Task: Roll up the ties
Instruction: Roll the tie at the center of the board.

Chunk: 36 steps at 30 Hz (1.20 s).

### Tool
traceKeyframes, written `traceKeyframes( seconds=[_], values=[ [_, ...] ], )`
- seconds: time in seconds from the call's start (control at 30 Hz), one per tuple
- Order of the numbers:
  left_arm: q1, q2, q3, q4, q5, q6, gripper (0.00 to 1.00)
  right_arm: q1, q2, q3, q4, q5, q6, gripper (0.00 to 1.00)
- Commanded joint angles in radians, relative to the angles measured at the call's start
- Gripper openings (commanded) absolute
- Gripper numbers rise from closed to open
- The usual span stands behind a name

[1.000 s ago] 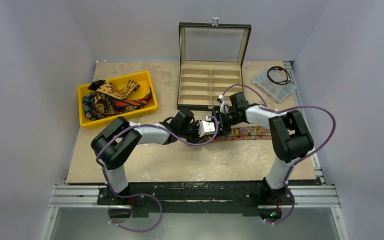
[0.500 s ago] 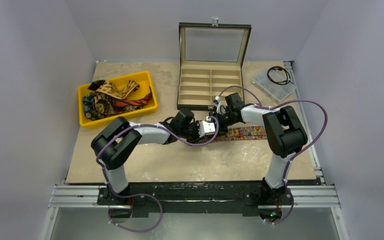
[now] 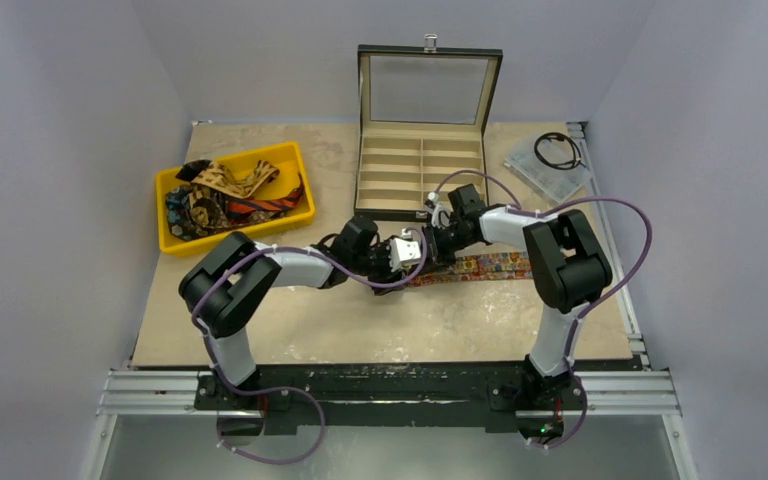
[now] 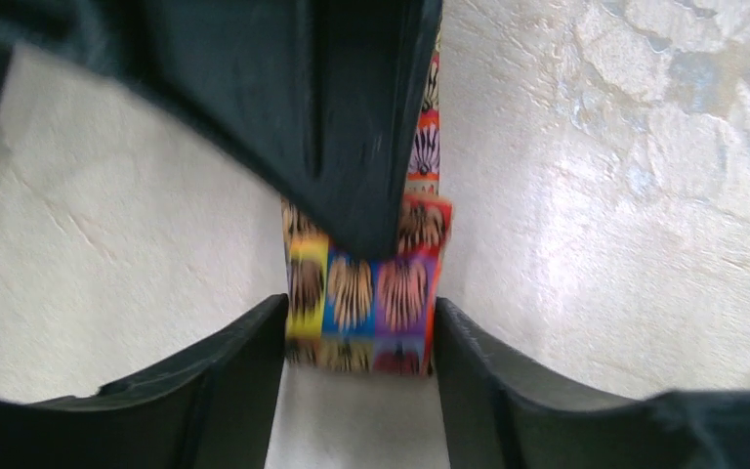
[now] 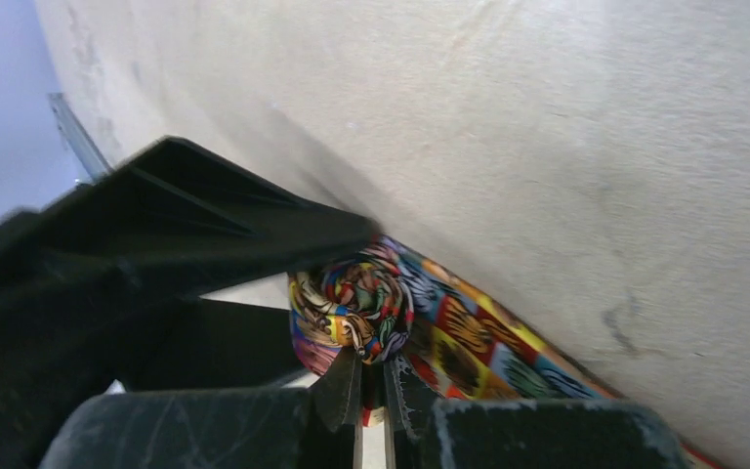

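The multicoloured tie (image 3: 490,265) lies flat on the table right of centre, and its left end is rolled up between both grippers. In the left wrist view my left gripper (image 4: 359,318) flanks the roll (image 4: 371,293), one finger touching each edge. The dark finger (image 4: 352,147) of my right gripper reaches down over the roll. In the right wrist view my right gripper (image 5: 371,376) is shut on fabric at the centre of the spiral roll (image 5: 356,298). The tie's flat tail (image 5: 488,352) runs off to the right. From above, the left gripper (image 3: 420,257) and right gripper (image 3: 436,244) meet at the roll.
A yellow bin (image 3: 282,153) at the back left holds several more ties (image 3: 225,195). An open wooden box (image 3: 420,165) with compartments stands at the back centre. A clear plastic case (image 3: 535,170) with a black cable (image 3: 558,150) sits at the back right.
My right gripper has closed onto the roll's centre. Both grippers and the roll have stayed in about the same place.
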<state>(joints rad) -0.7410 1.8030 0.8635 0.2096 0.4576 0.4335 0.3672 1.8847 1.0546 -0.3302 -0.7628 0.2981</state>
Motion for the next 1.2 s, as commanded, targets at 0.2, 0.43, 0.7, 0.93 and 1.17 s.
traceKeyframes(
  seconds=[0.2, 0.43, 0.7, 0.93, 1.17],
  values=[
    [0.06, -0.092, -0.184, 0.429, 0.172, -0.228, 0.71, -0.012, 0.077, 0.02, -0.121, 0.379, -0.148, 0.0],
    [0.06, 0.021, -0.184, 0.546, 0.134, -0.218, 0.71, -0.01, 0.119, 0.054, -0.159, 0.553, -0.171, 0.0],
    [0.031, 0.111, -0.165, 0.647, 0.184, -0.187, 0.6, -0.006, 0.129, 0.046, -0.151, 0.466, -0.195, 0.0],
    [0.008, 0.14, -0.121, 0.603, 0.143, -0.206, 0.36, -0.003, 0.101, 0.004, -0.084, 0.345, -0.213, 0.0],
    [0.008, 0.033, -0.148, 0.281, 0.029, -0.078, 0.14, -0.004, 0.054, 0.038, -0.076, 0.24, -0.198, 0.17]
  ],
)
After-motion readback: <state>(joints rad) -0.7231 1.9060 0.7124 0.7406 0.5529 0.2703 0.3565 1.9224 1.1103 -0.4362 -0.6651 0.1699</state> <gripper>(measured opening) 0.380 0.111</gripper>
